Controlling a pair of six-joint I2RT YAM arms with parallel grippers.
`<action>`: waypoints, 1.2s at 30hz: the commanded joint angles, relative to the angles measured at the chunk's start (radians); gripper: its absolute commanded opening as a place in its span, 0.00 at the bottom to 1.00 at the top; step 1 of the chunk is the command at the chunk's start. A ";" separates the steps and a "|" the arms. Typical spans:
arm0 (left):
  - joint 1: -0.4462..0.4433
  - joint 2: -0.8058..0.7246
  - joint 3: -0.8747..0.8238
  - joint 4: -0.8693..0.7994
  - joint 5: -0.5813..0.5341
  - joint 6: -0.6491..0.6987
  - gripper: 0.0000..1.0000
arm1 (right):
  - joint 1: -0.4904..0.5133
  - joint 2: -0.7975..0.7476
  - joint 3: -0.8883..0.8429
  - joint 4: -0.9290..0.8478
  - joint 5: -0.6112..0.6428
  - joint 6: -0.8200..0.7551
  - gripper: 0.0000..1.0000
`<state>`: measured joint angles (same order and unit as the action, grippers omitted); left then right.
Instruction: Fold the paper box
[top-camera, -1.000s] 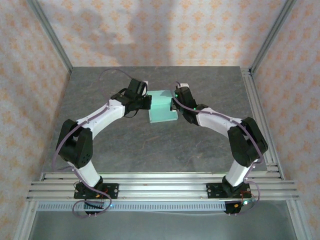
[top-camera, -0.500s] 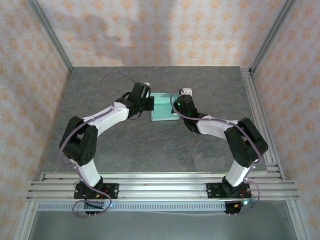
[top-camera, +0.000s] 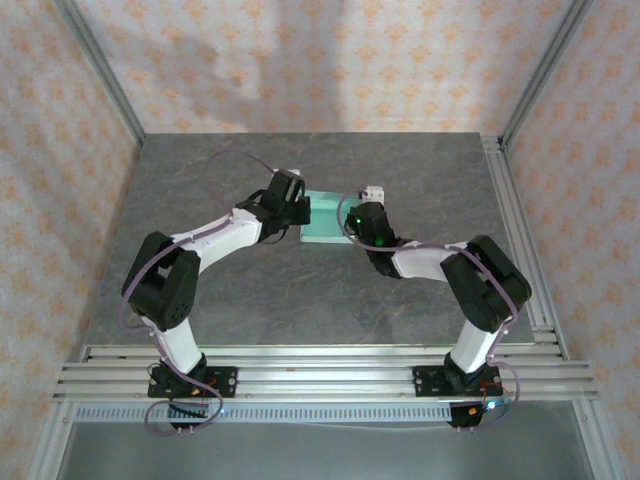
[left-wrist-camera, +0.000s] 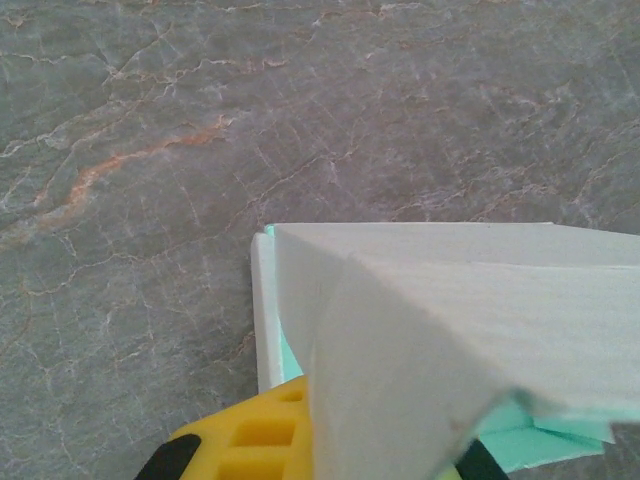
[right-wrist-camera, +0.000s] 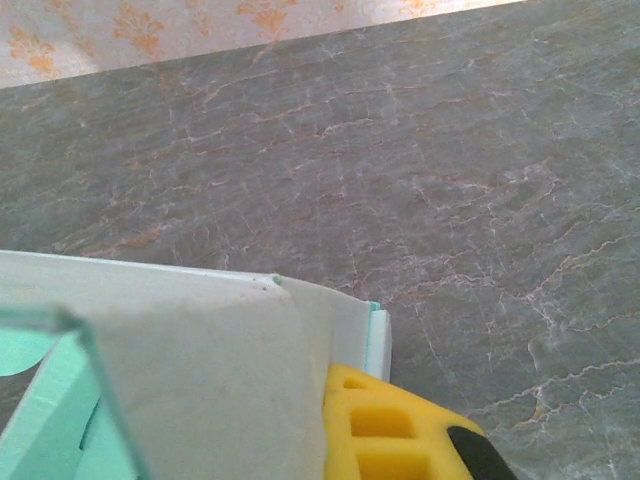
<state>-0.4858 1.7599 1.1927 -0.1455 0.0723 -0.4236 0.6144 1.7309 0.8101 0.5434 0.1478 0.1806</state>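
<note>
1. Where my two arms meet over the far half of the table (top-camera: 300, 290), the surface is a matt grey slab of stone pattern, veined with pale cracks and, in the left wrist view, one rusty streak. The paper box (top-camera: 327, 215) is thin card, pale mint-green on one face and off-white and faintly fibrous on the other.
2. My finger pads (left-wrist-camera: 250, 440) are bright yellow moulded plastic with square recesses, black behind.
3. Around me stand walls (top-camera: 330, 60) papered in a cream and orange flower print. Ribbed aluminium rails (top-camera: 320, 365) run along the near edge, where my bases are bolted, and purple cables (top-camera: 230, 150) loop over my arms.
4. From above, my own wrists cover both side edges of the box. In each wrist view a raised flap hides one of my fingers, so I see a single yellow pad there.
5. My left gripper (top-camera: 303, 210) is clenched on the box's left edge, where the card folds over the pad in a sharp diagonal crease.
6. My right gripper (top-camera: 350, 215) is clamped on the right edge, with a flap pressed against the inner side of the pad (right-wrist-camera: 390, 430).
7. The box sits between the two grippers, about mid-width of the table. From above it is a small mint rectangle. Up close its white flaps stand up with green showing inside, and its lower edge appears to meet the slab
</note>
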 joint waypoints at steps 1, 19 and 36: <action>-0.018 0.021 -0.037 0.023 -0.020 -0.031 0.00 | 0.034 -0.005 -0.028 0.156 0.018 -0.024 0.00; -0.067 0.009 -0.156 0.116 -0.072 -0.063 0.00 | 0.045 0.037 -0.147 0.323 -0.006 0.001 0.01; -0.062 -0.195 -0.088 -0.186 -0.069 0.007 0.57 | 0.033 -0.069 0.044 -0.174 -0.047 -0.053 0.00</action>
<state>-0.5484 1.6127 1.0718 -0.2066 0.0174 -0.4454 0.6495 1.6993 0.8043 0.5068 0.1265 0.1413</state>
